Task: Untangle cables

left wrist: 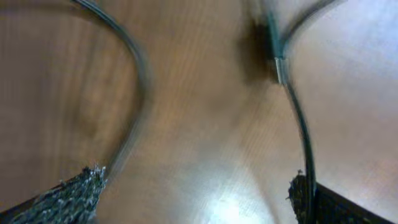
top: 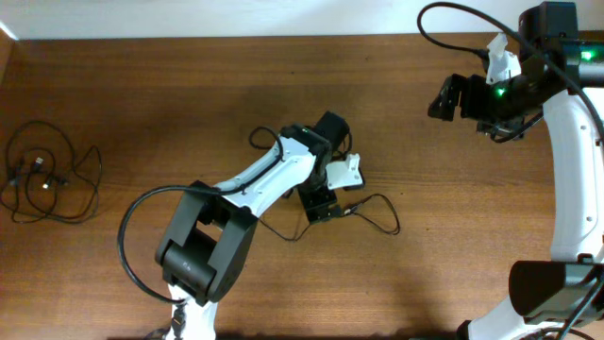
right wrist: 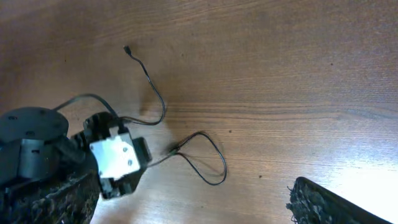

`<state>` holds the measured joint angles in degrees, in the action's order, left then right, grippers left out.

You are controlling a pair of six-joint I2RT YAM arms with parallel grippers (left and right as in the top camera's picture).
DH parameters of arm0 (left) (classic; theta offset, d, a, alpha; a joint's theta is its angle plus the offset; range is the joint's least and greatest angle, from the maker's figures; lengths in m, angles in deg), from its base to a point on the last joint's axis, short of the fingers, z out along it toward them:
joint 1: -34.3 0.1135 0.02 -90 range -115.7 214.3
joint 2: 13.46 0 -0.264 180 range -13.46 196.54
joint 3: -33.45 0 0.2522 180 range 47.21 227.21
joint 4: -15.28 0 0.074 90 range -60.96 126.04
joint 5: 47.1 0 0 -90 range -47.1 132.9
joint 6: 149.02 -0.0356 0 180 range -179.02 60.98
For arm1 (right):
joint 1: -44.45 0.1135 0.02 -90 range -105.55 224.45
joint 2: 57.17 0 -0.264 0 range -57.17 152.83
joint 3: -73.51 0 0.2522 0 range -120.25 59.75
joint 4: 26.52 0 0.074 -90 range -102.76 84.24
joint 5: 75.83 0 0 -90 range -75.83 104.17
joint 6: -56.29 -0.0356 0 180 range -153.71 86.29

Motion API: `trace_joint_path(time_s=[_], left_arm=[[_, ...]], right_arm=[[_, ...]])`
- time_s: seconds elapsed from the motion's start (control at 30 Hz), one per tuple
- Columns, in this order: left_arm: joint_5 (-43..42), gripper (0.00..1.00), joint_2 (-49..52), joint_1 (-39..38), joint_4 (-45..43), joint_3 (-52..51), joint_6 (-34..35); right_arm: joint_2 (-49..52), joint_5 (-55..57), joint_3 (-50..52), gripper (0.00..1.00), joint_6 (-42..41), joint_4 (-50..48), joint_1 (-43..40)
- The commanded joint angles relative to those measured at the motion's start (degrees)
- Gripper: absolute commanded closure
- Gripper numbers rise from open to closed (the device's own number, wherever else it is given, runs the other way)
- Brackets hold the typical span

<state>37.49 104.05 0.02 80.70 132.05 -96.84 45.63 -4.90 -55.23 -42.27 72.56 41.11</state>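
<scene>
**Fig.** Left hand, fingers apart, hangs low over the loose cable at the middle of the bench. A clump lies by the left edge. Right hand, also apart, hangs near the far right corner. Centre the cord behind the plug before closing.

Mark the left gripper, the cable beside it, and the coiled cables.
left gripper [left wrist: 196, 198]: left wrist view, midway between fingertips.
cable [left wrist: 280, 68]: left wrist view, its connector.
coiled cables [top: 38, 165]: overhead view, plug inside loops.

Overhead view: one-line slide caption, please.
Left claw open, low over a loose cable; looped bundle lies far left; right claw open, away from both.
</scene>
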Motion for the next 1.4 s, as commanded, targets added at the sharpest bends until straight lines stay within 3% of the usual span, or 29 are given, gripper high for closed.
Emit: trace_joint_path(time_s=[0.0,0.1,0.2,0.33,0.47,0.57,0.7,0.9,1.1,1.37], left_arm=[[9.4,0.0,2.5,-0.2,-4.5,-0.4,4.5],[10.4,0.02,5.3,-0.2,-6.6,-0.4,4.5],[10.4,0.15,6.3,-0.2,-7.2,-0.4,4.9],[9.5,0.5,6.3,-0.2,-5.4,-0.4,5.7],[5.3,0.62,6.3,-0.2,-4.1,-0.4,5.7],[4.7,0.83,6.3,-0.2,-4.0,-0.4,5.7],[4.7,1.0,6.3,-0.2,-4.3,-0.4,5.7],[5.9,1.0,6.3,0.0,-4.2,4.7,5.7],[7.3,1.0,6.3,2.9,0.7,19.7,8.7],[13.0,1.0,6.2,19.7,9.6,38.7,22.9]], right_arm=[[-0.6,0.3,-0.7,0.01,0.9,0.0,-0.1],[-0.4,0.3,-0.7,0.01,0.9,0.0,-0.1],[-0.3,0.3,-0.7,0.01,0.9,0.0,-0.1],[-0.3,0.3,-0.7,0.01,0.9,0.0,-0.1],[-0.3,0.3,-0.7,0.01,0.9,0.0,-0.1],[-0.3,0.3,-0.7,0.01,0.9,0.0,-0.1],[-0.3,0.3,-0.7,0.01,0.9,0.0,-0.1],[-0.3,0.3,-0.7,0.01,0.9,0.0,-0.1],[-0.3,0.3,-0.7,0.01,0.9,0.7,-0.1],[-0.3,0.3,-0.7,0.01,0.9,1.1,-0.1]])
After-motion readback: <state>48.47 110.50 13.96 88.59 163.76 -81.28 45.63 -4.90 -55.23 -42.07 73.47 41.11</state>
